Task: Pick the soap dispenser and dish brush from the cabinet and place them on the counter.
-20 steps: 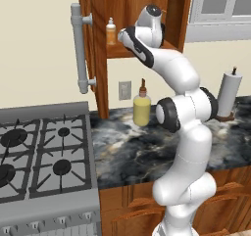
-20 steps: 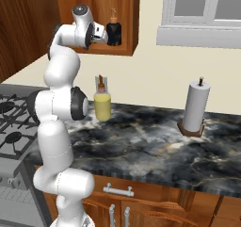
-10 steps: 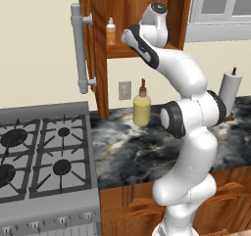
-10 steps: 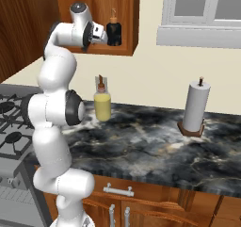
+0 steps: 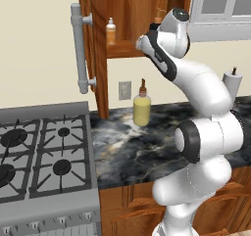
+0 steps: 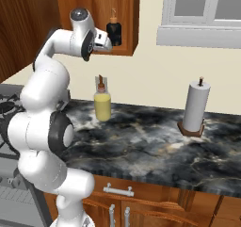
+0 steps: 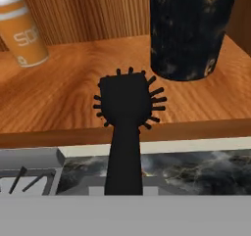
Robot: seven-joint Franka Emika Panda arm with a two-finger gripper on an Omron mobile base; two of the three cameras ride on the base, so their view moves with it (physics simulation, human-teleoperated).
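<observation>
Grasping the black dish brush (image 7: 125, 107) by its handle, the hand (image 6: 106, 42) is seen clenched at the cabinet (image 5: 130, 14) shelf's front edge. Pale letters, seemingly "SO", are read on an orange-and-white pump bottle in the hand view; a dark soap dispenser (image 7: 188, 32) stands beside the bristles. Open tabletop (image 6: 155, 150) is shown below.
</observation>
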